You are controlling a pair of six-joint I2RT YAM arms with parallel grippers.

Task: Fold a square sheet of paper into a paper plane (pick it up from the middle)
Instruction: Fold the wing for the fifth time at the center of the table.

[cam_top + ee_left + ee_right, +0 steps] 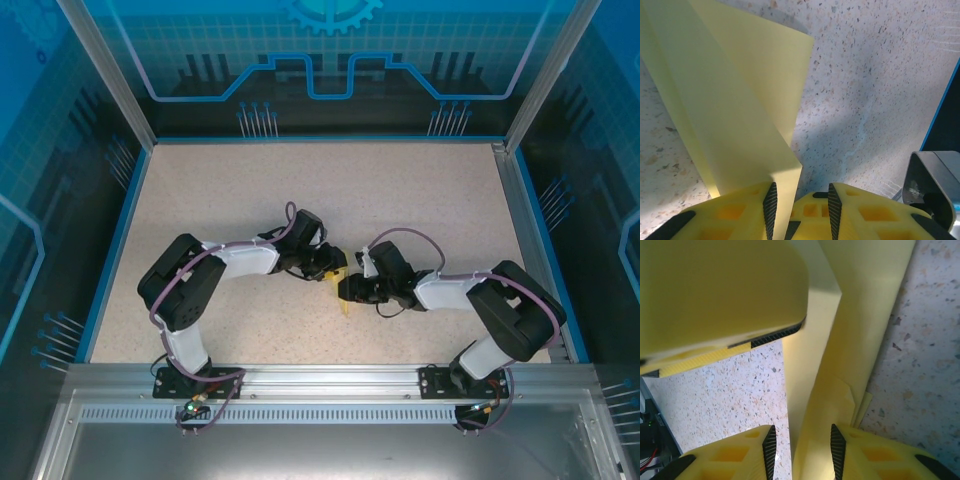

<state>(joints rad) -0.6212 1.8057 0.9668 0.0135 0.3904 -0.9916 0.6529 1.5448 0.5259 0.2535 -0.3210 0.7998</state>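
Speckled beige worktop [420,200] with a blue rim [119,250], inside blue-lit panel walls [330,60]. The folded pale-yellow sheet of paper [342,288] stands at centre between both arms, which cover most of it, so its folds are unclear. Left gripper [801,205]: jaws narrowly apart with the paper against one pad [770,202]; whether it is pinched cannot be told. Right gripper [801,447]: partly apart and slack, worktop showing beside the paper.

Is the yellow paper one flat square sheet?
No, the paper is folded into long angled panels that run down between the fingers of the left gripper.
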